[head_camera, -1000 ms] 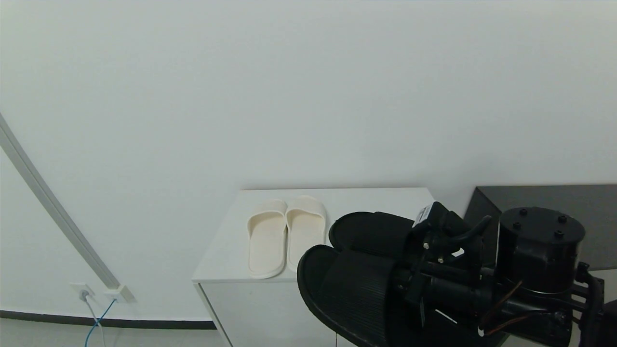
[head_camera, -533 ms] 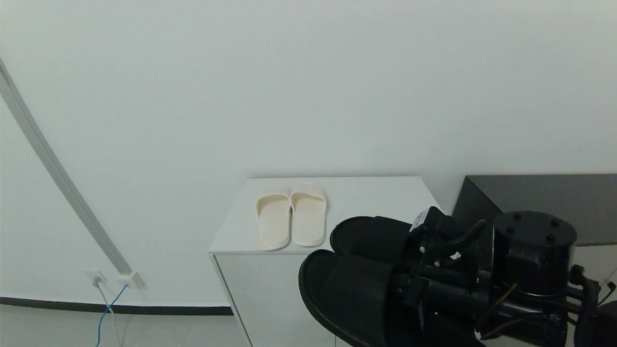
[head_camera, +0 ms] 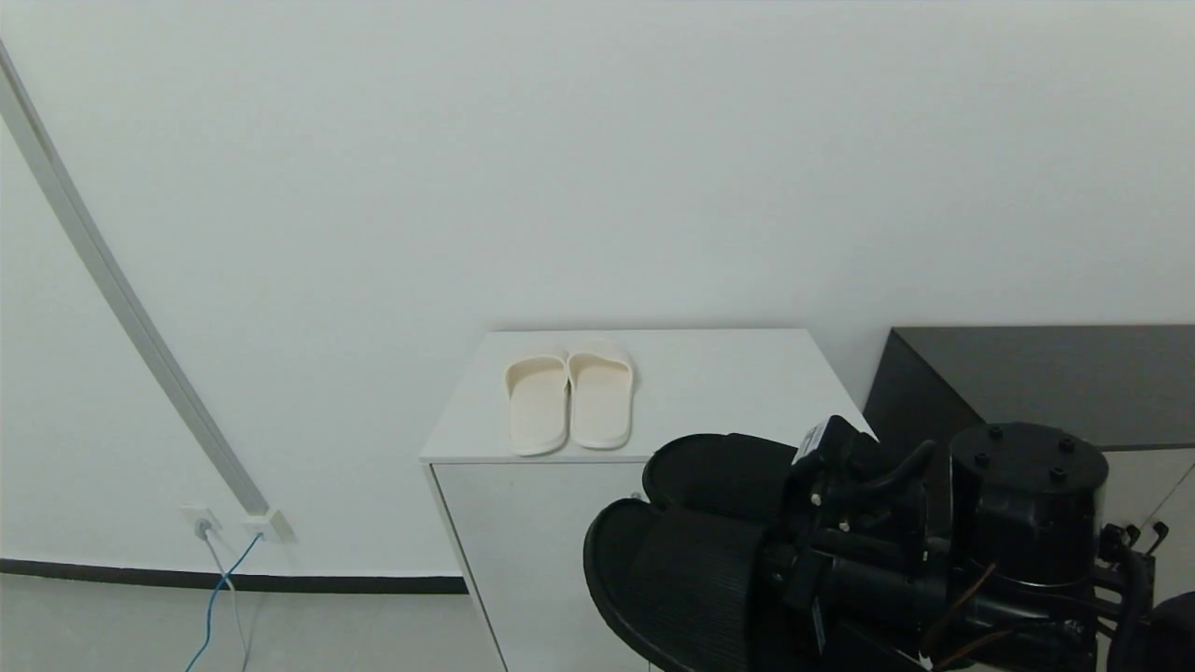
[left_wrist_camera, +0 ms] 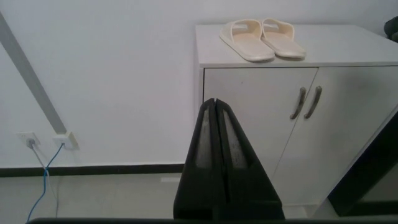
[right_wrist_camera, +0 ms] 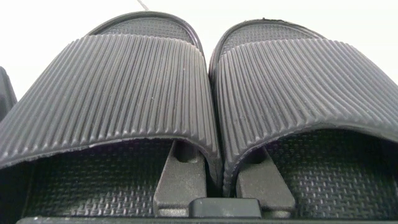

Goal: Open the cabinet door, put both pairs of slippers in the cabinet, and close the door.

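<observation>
Two cream slippers [head_camera: 569, 397] sit at mid-frame and two black slippers [head_camera: 709, 523] at lower right (two pairs, four in all). One white cabinet [head_camera: 728, 383] has two doors [left_wrist_camera: 255, 124] and two handles [left_wrist_camera: 300, 102]. Two cables [head_camera: 219, 588] hang at lower left.

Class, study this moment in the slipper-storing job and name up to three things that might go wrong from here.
The cabinet doors are shut, and the right gripper is full of black slippers; the left gripper, closed now, may fumble the handles.
The black slippers are held only by a pinch on their adjoining inner walls and might slip.
The white slippers lie near the cabinet's front edge; a swinging arm may knock them off.
</observation>
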